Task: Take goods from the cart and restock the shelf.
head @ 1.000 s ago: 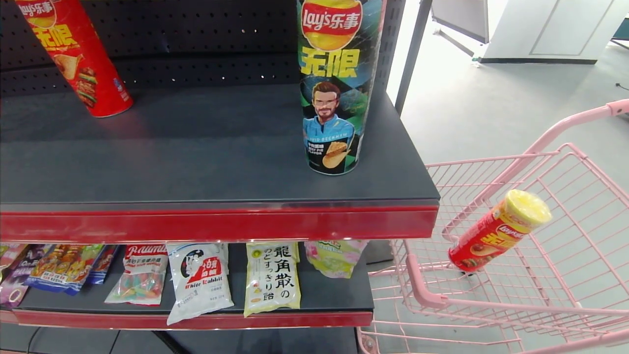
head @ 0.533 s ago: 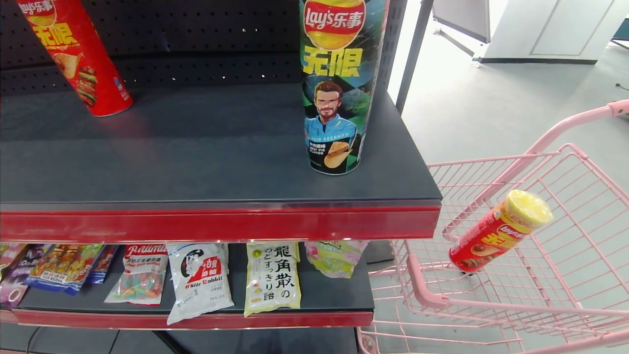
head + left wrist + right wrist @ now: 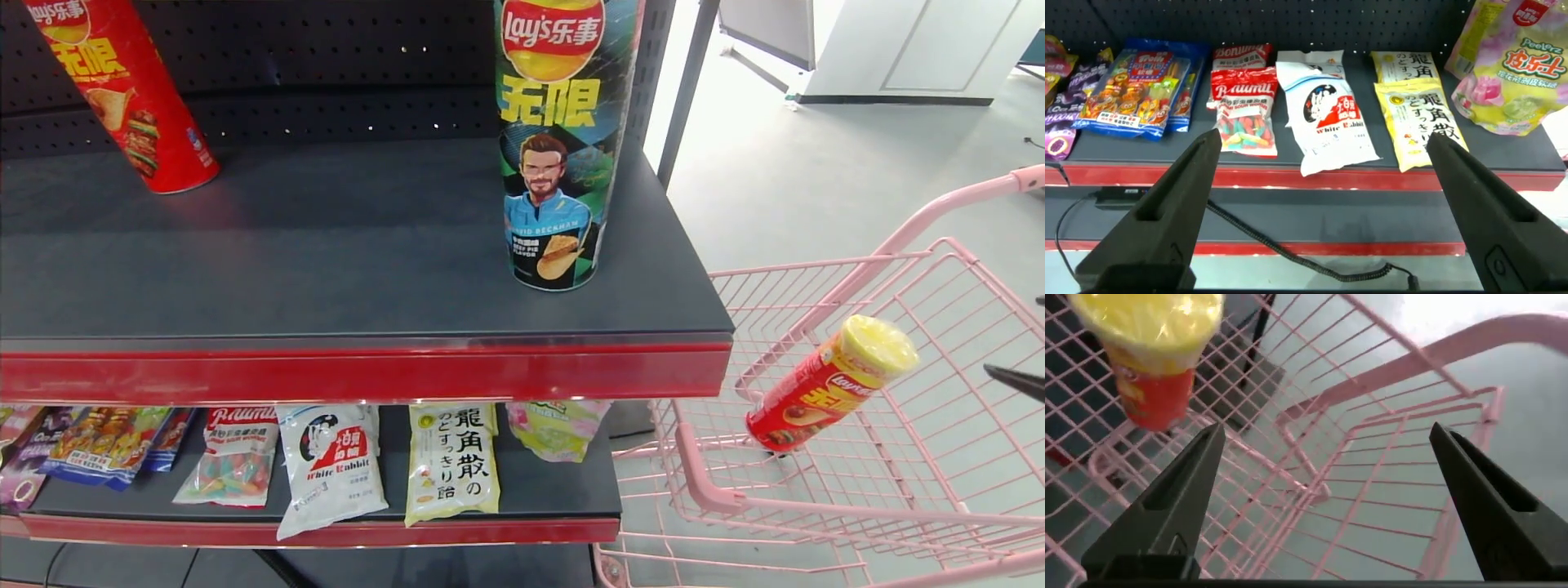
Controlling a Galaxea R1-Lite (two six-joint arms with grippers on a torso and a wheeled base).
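A red chip can with a yellow lid [image 3: 829, 384] lies tilted in the pink cart [image 3: 939, 506], resting against its wire wall. The same red chip can [image 3: 1155, 359] appears in the right wrist view, with my right gripper [image 3: 1327, 429] open above the cart and apart from the can. One of its fingers [image 3: 1016, 382] pokes in at the head view's right edge. The upper shelf [image 3: 326, 245] holds a tall dark-green chip can [image 3: 559, 139] and a red chip can [image 3: 122, 90]. My left gripper [image 3: 1323, 137] is open and holds nothing, facing the lower shelf.
The lower shelf [image 3: 531, 490] carries several snack bags [image 3: 331, 465], also seen as snack bags [image 3: 1323, 110] in the left wrist view. A black cable [image 3: 1290, 249] lies on the bottom board. Wide bare room lies between the two cans on the upper shelf. Grey floor behind the cart.
A dark finger of my right gripper has come into the head view at the right edge, near the cart. The cans and the cart have not moved.
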